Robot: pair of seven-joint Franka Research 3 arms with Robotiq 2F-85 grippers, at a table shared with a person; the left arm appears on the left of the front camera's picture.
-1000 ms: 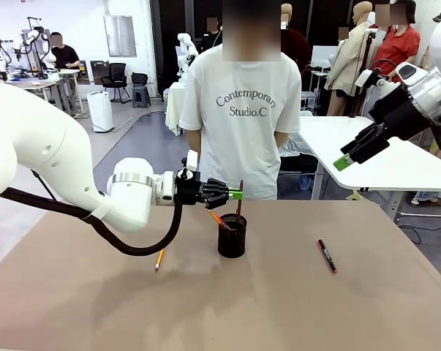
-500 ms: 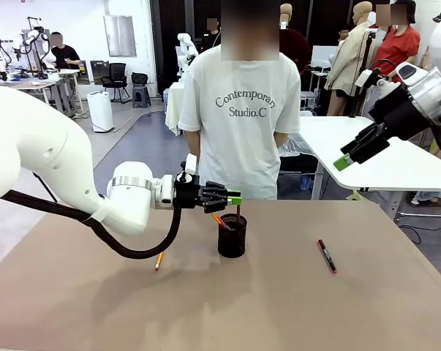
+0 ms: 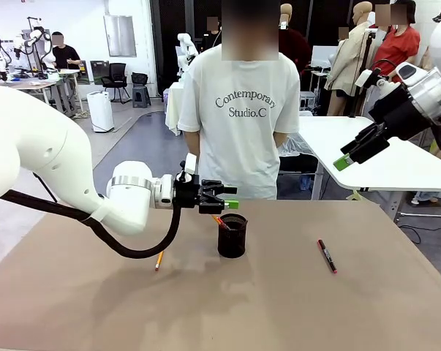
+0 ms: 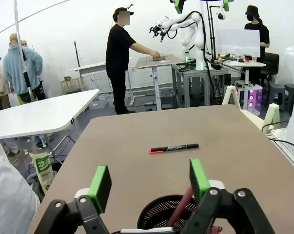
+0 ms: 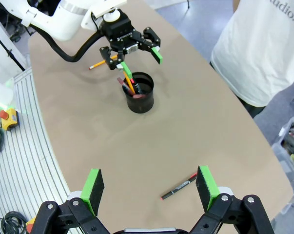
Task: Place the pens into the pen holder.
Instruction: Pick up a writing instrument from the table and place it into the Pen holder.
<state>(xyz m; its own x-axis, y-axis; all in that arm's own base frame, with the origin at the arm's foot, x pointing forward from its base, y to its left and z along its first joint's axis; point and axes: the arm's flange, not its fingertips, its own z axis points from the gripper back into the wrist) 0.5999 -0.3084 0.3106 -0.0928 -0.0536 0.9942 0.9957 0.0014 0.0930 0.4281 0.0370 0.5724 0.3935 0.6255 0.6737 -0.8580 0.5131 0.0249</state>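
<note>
Freshly dropped, the dark red pen (image 4: 182, 204) leans in the pen holder (image 3: 232, 245); the left gripper (image 3: 226, 194), jaws wide at its 11 o'clock, could snag and topple it when retreating.

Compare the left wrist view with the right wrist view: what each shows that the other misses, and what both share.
Left wrist view: a white side table in the background. Right wrist view: a loose pencil on the table. Both: the mesh cup holding pens, the open left gripper above it, and the marker lying on the table.
</note>
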